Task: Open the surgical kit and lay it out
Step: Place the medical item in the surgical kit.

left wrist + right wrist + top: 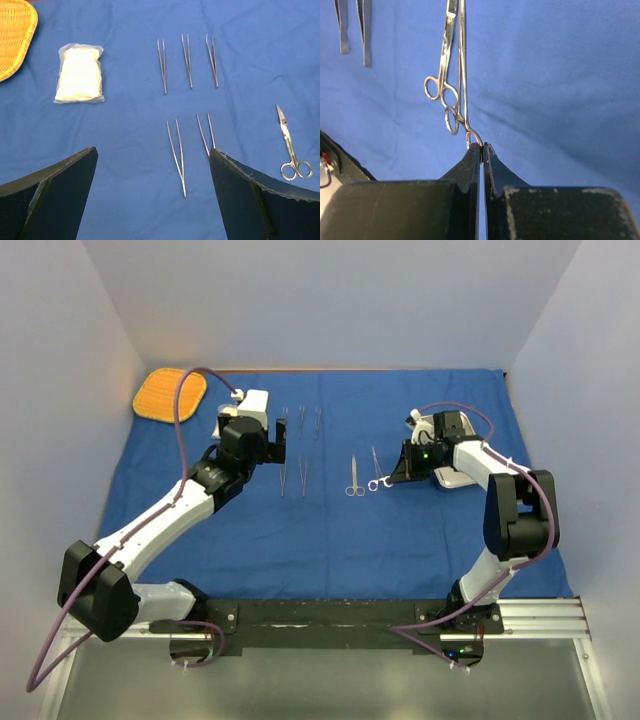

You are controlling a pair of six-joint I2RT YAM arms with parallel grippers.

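Observation:
The blue cloth wrap (330, 530) lies spread flat. On it are three forceps in a far row (187, 60) and two nearer ones (176, 155), with a white gauze pack (80, 74) to their left and scissors (290, 147) to their right. My left gripper (153, 151) hovers open above the nearer forceps and holds nothing. My right gripper (482, 147) is shut on a ring handle of a ring-handled forceps (462, 75), whose ring end is held up off the cloth beside the scissors (447, 45). Part of the steel tray (452, 480) shows under the right arm.
An orange mat (170, 393) sits at the cloth's far left corner, also seen in the left wrist view (15, 40). White walls close in the back and both sides. The arm bases stand on a black rail (330, 615) at the near edge.

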